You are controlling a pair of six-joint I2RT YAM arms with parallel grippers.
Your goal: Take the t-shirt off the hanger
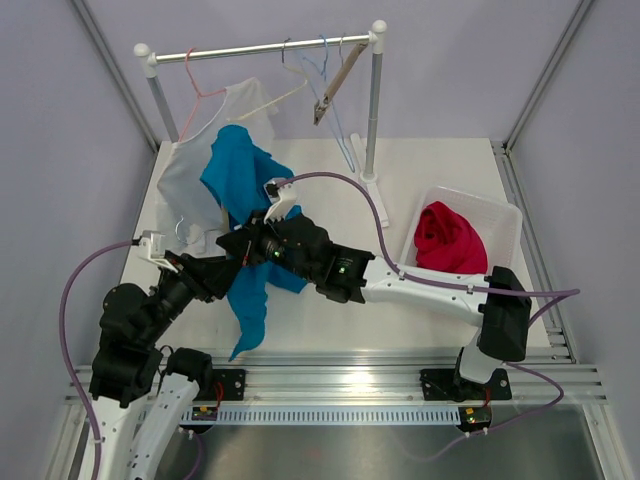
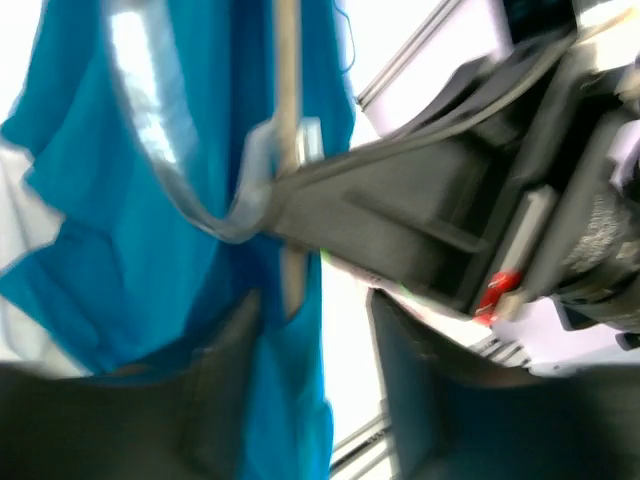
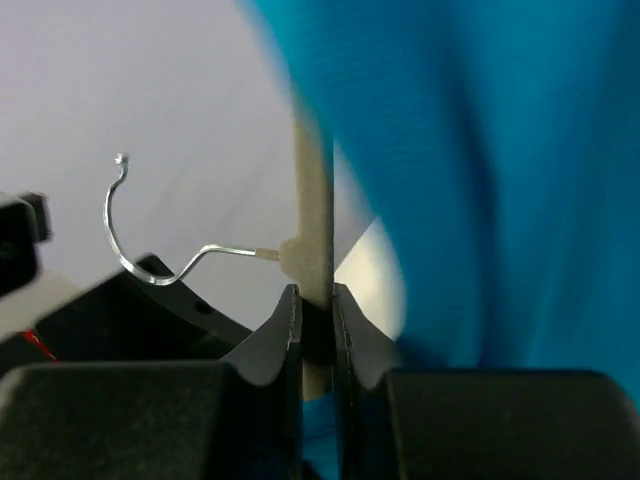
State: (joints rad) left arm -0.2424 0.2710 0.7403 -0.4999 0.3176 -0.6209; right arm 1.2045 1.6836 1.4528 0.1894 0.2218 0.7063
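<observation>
The blue t-shirt (image 1: 238,178) drapes over a beige hanger and trails down to the table's front (image 1: 250,320). My right gripper (image 1: 243,246) is shut on the hanger's beige bar (image 3: 312,230), just below its metal hook (image 3: 125,250); the blue shirt (image 3: 480,180) fills the right of the right wrist view. My left gripper (image 1: 222,272) sits just below and left of the right one. In the left wrist view its jaws (image 2: 320,400) stand apart, with blue fabric (image 2: 290,370) hanging between them against the left finger. The hanger bar (image 2: 288,110) runs up through the shirt.
A white t-shirt (image 1: 190,175) hangs on a pink hanger from the rack (image 1: 265,46) at the back left, behind the blue shirt. Several empty hangers (image 1: 330,85) hang from the rail. A white basket (image 1: 505,222) at the right holds a red garment (image 1: 447,238).
</observation>
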